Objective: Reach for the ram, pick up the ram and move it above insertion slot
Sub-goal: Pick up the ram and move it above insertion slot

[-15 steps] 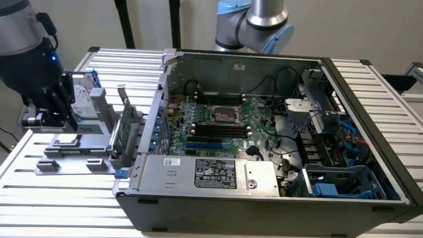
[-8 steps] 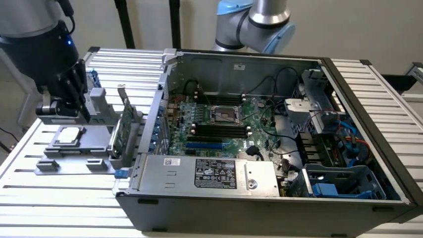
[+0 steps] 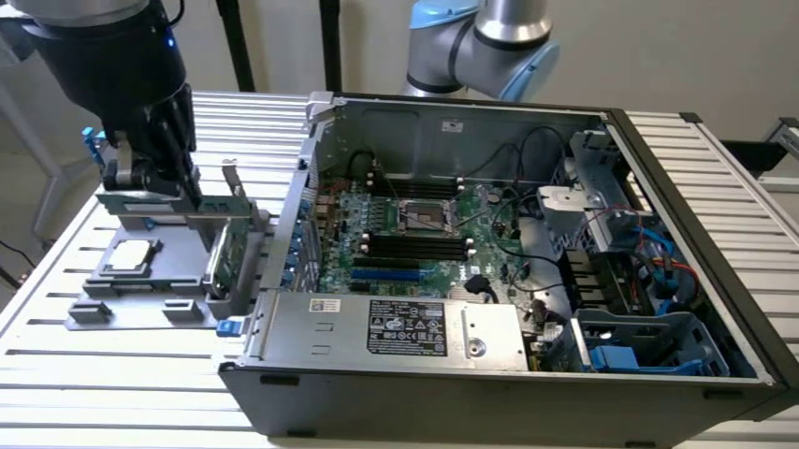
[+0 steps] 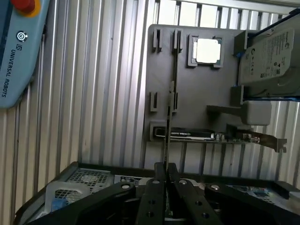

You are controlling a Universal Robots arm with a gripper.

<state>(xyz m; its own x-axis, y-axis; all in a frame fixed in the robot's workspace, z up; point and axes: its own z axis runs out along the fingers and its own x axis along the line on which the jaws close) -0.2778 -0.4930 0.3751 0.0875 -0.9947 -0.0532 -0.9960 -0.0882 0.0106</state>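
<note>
Ram (image 4: pixel 166 117) shows edge-on in our wrist view as a thin dark strip rising from between the two finger pads (image 4: pixel 158 172), which are pressed against its sides; the gripper (image 4: pixel 165 169) is closed on it. In the exterior view, at the upper left of the frame, we see the gripper (image 3: pixel 150 182) down at the grey holder tray (image 3: pixel 187 245), with the ram (image 3: pixel 148 195) between its fingers just above the tray's slots. A processor chip (image 3: pixel 130 255) lies in the tray's square pocket, and a green expansion card (image 3: pixel 225 253) stands on edge at the tray's side nearest the open computer case (image 3: pixel 500 374), which fills the centre and right of that frame.
</note>
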